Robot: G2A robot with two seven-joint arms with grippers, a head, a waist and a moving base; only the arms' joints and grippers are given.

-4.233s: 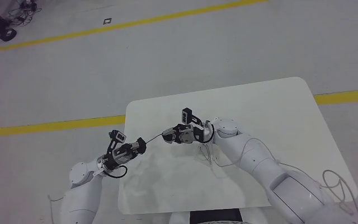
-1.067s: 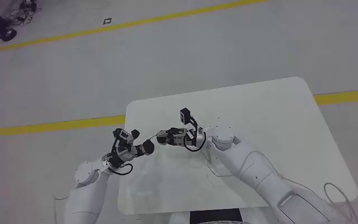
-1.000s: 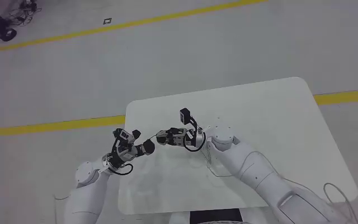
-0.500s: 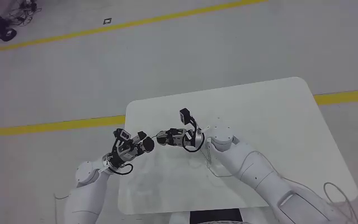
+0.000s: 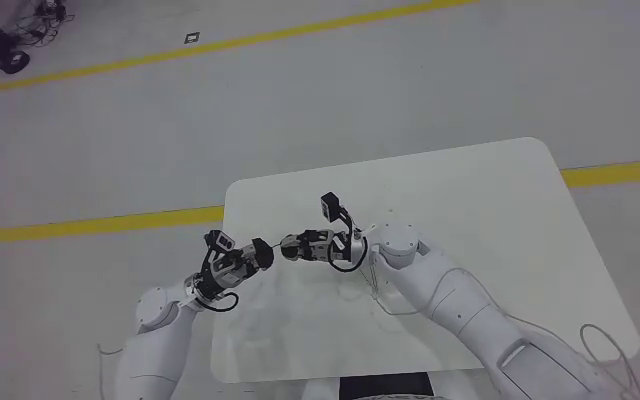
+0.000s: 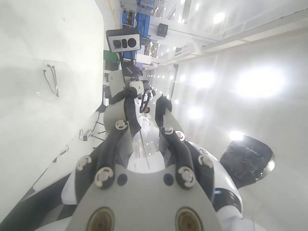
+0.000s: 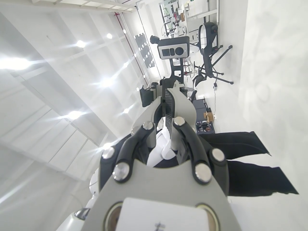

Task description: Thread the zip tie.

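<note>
Over the table's left part my two grippers face each other, almost tip to tip. The right gripper [image 5: 287,245] is shut on a thin black zip tie [image 5: 272,243]. In the right wrist view the zip tie [image 7: 165,104] runs as a black strip between the closed fingers [image 7: 179,102] of that gripper [image 7: 168,84]. Its free end points toward the left gripper [image 5: 257,253]. In the left wrist view the left gripper [image 6: 145,99] stands open, a wide gap between its fingers [image 6: 164,106], with the right arm's wrist just beyond. I cannot tell whether the tie's end lies inside that gap.
A few spare black zip ties [image 6: 51,80] lie on the white table [image 5: 480,210] under the right forearm, seen in the top view as thin lines [image 5: 373,280]. The table's left edge [image 5: 226,230] is just beside the left gripper.
Since four seconds ago the grippers have closed in on each other. Over the last second the left gripper stayed practically in place; the right arm barely moved.
</note>
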